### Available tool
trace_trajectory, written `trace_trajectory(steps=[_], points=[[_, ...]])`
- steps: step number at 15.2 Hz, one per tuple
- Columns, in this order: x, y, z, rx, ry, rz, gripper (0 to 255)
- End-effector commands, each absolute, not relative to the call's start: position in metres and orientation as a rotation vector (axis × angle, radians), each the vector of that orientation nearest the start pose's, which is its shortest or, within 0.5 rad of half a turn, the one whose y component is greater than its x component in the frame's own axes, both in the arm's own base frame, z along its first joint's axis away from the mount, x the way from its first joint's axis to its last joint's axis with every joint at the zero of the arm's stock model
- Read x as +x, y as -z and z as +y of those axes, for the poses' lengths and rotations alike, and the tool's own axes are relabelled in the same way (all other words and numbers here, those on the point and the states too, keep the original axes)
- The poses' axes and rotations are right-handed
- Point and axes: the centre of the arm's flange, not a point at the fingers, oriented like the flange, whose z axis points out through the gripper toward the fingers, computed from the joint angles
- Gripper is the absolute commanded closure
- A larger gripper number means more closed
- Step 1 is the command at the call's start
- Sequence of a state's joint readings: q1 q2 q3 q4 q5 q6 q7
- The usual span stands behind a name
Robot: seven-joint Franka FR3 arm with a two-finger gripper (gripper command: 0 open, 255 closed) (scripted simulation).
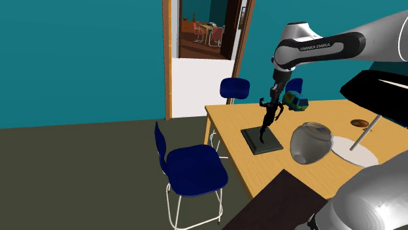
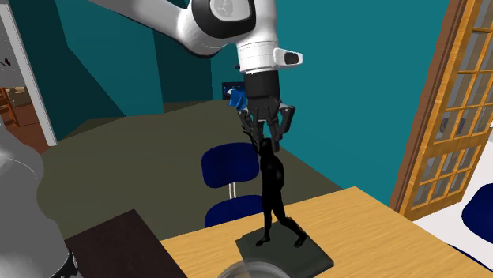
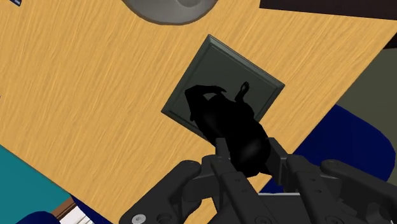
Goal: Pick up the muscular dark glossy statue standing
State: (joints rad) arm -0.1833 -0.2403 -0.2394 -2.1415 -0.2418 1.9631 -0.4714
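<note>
finding: the statue (image 1: pixel 267 121) stands upright on its dark square base (image 1: pixel 261 140), and that base sits flat on the wooden table (image 1: pixel 229 127) near the edge that faces the blue chair (image 1: pixel 193 166). the gripper (image 2: pixel 267 130) is directly above it, pointing straight down. in the wrist view the two fingers (image 3: pixel 219 151) press in from either side on the glossy black head and shoulders - you have a clasp on the figure's top, not on the base.

assessment: the hold is high, narrow and on a slick, rounded surface, and the heavy-looking base hangs well below it. you should lift straight up and slowly, so that the base leaves the table level. any sideways pull is likely to swing the base or let the figure twist between the pads. watch the raised arms in the second exterior view; they sit just beside the fingers and could catch. the grey rounded pot (image 1: pixel 310 142) stands near the base on the shoulder view's right - keep your path off it.

markings: the arm (image 1: pixel 353 40) carries white lettering that reads "franka emika". no label shows on the statue or base.
</note>
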Motion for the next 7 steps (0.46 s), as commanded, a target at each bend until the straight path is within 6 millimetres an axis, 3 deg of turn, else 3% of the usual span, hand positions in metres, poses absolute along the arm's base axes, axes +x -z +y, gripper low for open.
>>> trace_trajectory(steps=[1,5,7], points=[[0.439,-0.521,-0.222,-3.312,-0.033,-0.232,255],[0.439,-0.543,-0.222,-3.312,-0.033,-0.232,255],[0.439,-0.543,-0.222,-3.312,-0.033,-0.232,255]])
